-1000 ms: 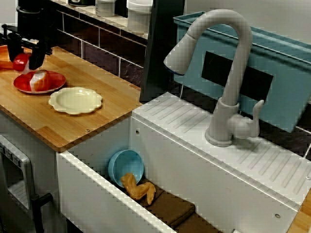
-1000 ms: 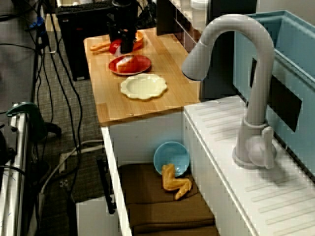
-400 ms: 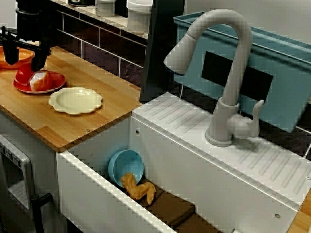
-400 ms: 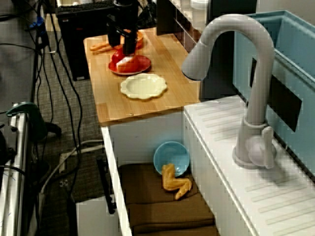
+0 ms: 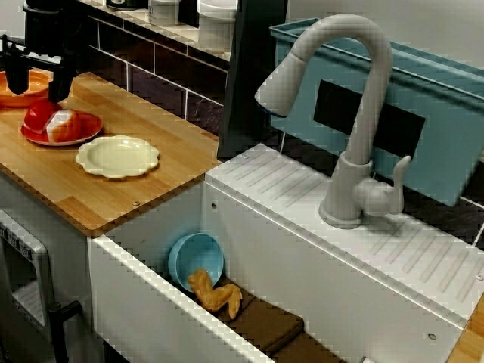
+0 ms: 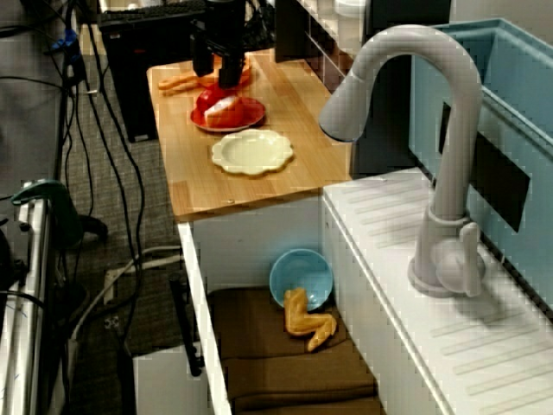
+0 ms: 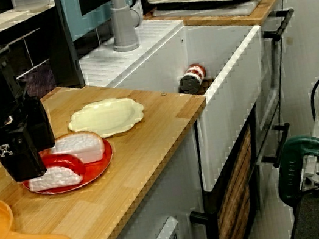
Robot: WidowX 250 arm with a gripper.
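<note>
The claw (image 5: pixel 35 85) hangs over the far left end of the wooden surface (image 5: pixel 151 178), its two black fingers (image 5: pixel 17 76) set well apart with nothing between them. In the view from beside the faucet, the orange dish (image 5: pixel 30 85) shows through the gap. Just under the fingertips a red piece (image 5: pixel 38 115) lies on the red plate (image 5: pixel 89 121), and the claw looks clear of it. In the low view from the side the black body of the claw (image 7: pixel 20 141) hides part of that plate, so contact cannot be ruled out there.

A white-and-red piece (image 5: pixel 64 125) rests on the same plate, touching the red piece on its right. The orange dish stands just beyond the plate, farther left. A cream scalloped plate (image 5: pixel 117 156) sits just right of the red plate, nearer the sink (image 5: pixel 151 302). Down in the sink a blue bowl (image 5: pixel 198 257) leans on its side with a yellow-brown piece (image 5: pixel 215 293) against it. The grey faucet (image 5: pixel 355 113) stands well to the right.
</note>
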